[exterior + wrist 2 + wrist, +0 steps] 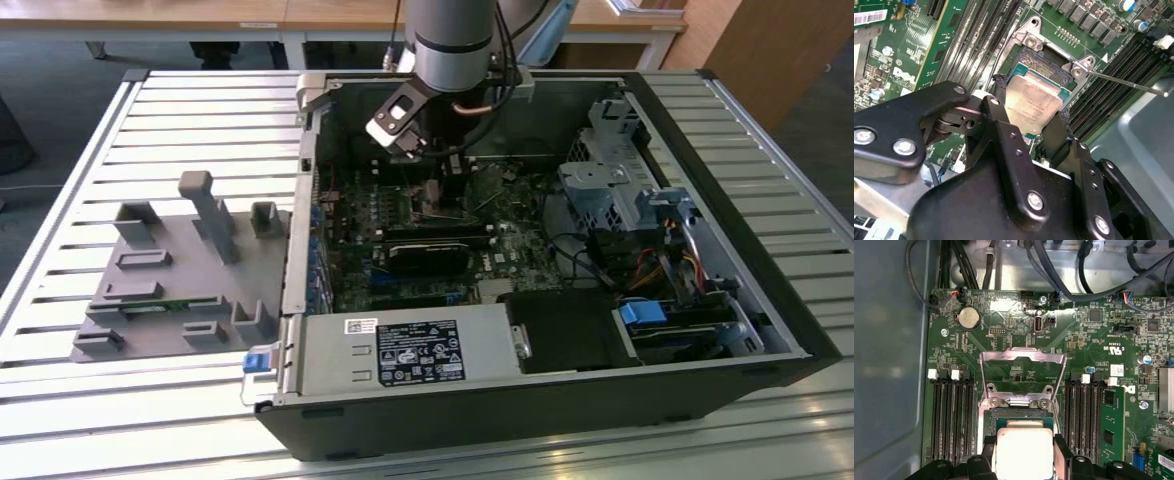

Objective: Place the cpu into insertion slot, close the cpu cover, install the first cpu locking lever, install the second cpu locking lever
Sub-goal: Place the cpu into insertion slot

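The gripper [1031, 99] pinches the cpu [1024, 452] flat above the insertion slot [1044, 59], whose cpu cover [1021, 356] stands open to receive it

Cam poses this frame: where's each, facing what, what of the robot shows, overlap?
Exterior view: off-arm, above, looking down into the open computer case; arm reaches in.
First wrist view: on the wrist, facing motherboard and open cpu cover; claw shows.
Second wrist view: behind the claw, looking along it.
Shared: both wrist views show the claw gripping the cpu.
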Robot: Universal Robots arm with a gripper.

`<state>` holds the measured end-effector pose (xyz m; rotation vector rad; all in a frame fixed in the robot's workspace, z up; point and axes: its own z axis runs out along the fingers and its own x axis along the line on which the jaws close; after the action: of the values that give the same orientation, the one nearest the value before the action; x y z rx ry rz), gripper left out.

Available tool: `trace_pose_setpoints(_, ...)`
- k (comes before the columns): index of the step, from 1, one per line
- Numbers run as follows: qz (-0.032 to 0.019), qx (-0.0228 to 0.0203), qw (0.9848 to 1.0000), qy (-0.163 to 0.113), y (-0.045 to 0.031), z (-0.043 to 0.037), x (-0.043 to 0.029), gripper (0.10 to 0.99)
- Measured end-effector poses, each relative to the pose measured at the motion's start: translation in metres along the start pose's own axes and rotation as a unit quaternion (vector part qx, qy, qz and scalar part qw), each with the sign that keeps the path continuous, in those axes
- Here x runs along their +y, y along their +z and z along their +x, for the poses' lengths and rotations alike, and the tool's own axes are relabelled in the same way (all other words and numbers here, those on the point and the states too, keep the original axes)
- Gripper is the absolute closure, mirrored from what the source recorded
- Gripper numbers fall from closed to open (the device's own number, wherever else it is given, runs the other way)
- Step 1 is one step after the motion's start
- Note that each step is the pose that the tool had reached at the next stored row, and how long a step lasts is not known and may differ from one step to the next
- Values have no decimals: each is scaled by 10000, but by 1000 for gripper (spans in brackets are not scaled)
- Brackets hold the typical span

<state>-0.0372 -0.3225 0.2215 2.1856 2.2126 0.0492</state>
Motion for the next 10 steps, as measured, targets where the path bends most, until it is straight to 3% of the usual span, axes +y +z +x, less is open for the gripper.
trace_pose_setpoints(10,1,-10,10000,11,57,1,-8,549)
